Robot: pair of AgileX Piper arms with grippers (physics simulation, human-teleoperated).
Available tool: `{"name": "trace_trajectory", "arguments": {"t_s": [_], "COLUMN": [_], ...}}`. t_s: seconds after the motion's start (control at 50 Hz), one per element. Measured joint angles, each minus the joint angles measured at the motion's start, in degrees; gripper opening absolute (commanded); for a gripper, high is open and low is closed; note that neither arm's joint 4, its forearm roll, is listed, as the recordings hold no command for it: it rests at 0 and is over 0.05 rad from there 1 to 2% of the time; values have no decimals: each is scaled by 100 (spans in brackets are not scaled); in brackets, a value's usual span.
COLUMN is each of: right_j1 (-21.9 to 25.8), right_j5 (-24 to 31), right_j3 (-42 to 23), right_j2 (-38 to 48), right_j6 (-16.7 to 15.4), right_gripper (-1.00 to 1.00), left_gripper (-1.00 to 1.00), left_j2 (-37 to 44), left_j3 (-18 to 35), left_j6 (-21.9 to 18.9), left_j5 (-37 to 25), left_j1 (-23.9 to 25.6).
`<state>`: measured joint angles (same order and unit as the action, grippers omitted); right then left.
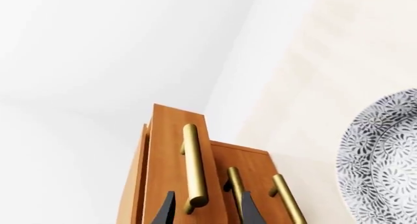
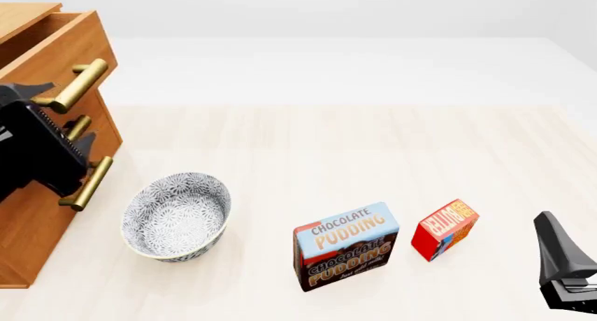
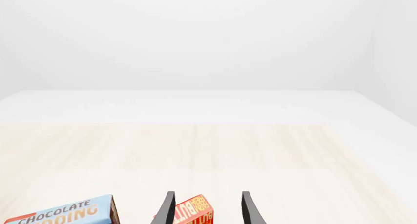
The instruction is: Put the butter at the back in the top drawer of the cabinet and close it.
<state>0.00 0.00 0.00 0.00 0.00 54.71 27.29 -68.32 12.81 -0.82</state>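
The butter point(image 2: 445, 230) is a small red box with an orange label, standing on the table right of the pudding box; in the right wrist view the butter point(image 3: 194, 212) shows beyond the finger gap. My right gripper point(image 2: 564, 265) hangs open near the table's front right, clear of the butter. The cabinet point(image 2: 28, 230) stands at the left, its top drawer point(image 2: 56, 41) pulled partly out. My left gripper point(image 2: 58, 118) is open at the drawer fronts, its fingers point(image 1: 166, 212) straddling the near end of the top brass handle point(image 1: 193, 165) without closing on it.
A blue-and-brown Chocolate Pudding box point(image 2: 345, 245) stands left of the butter. A patterned bowl point(image 2: 177, 215) sits close to the cabinet's lower drawers. The two lower drawers' brass handles point(image 2: 89, 182) project toward the bowl.
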Motion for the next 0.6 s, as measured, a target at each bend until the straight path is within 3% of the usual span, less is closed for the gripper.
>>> {"name": "trace_trajectory", "arguments": {"t_s": [0.34,0.6], "right_j1": [0,0], "right_j5": [0,0], "right_j3": [0,0], "right_j2": [0,0], "right_j6": [0,0], "right_gripper": [100,100], "left_gripper": [100,100], "left_j2": [-366,-492], "left_j3": [561,1670], "left_j6": [348,1095], "left_j5": [-763,-2028], "left_j1": [100,287]}}
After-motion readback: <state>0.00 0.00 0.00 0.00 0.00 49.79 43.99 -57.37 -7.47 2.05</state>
